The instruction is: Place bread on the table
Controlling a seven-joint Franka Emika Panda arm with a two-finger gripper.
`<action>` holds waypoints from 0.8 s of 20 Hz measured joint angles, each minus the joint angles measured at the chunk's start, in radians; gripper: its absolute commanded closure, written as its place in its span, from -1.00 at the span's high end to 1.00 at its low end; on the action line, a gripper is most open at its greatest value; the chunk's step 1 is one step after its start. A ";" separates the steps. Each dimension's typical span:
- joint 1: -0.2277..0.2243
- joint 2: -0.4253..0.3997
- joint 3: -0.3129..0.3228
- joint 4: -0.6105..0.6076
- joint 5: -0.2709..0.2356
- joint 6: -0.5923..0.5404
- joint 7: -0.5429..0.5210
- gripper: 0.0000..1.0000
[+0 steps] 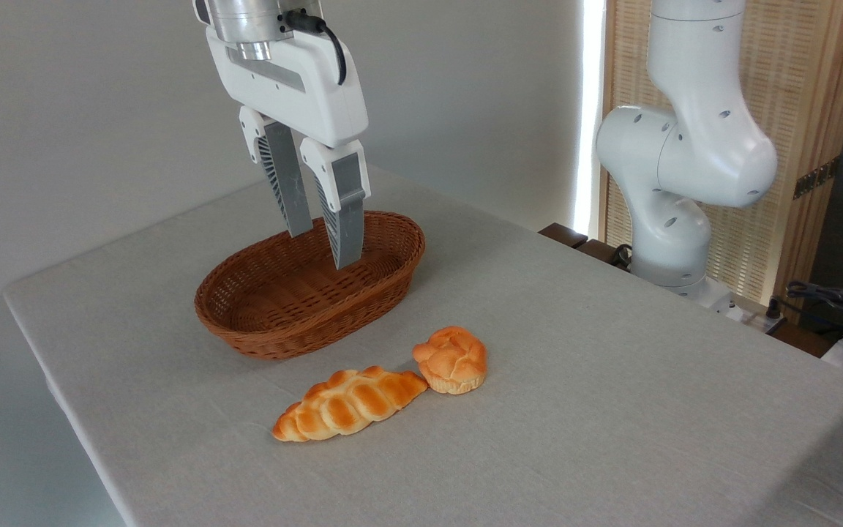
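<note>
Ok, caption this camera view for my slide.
Open gripper above empty basket; bun and braided loaf on table.

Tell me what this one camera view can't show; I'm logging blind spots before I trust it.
- Basket: the near inner wall is hidden by its own rim.
- Bun and loaf: whether they touch is unclear at this angle; their far sides are hidden.
- Gripper: empty, fingers apart above the basket; the wrist is cut off by the top edge.
- Table: near and right edges run out of frame.
</note>
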 measured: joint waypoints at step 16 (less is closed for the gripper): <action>0.005 -0.017 0.000 -0.025 0.000 0.018 0.000 1.00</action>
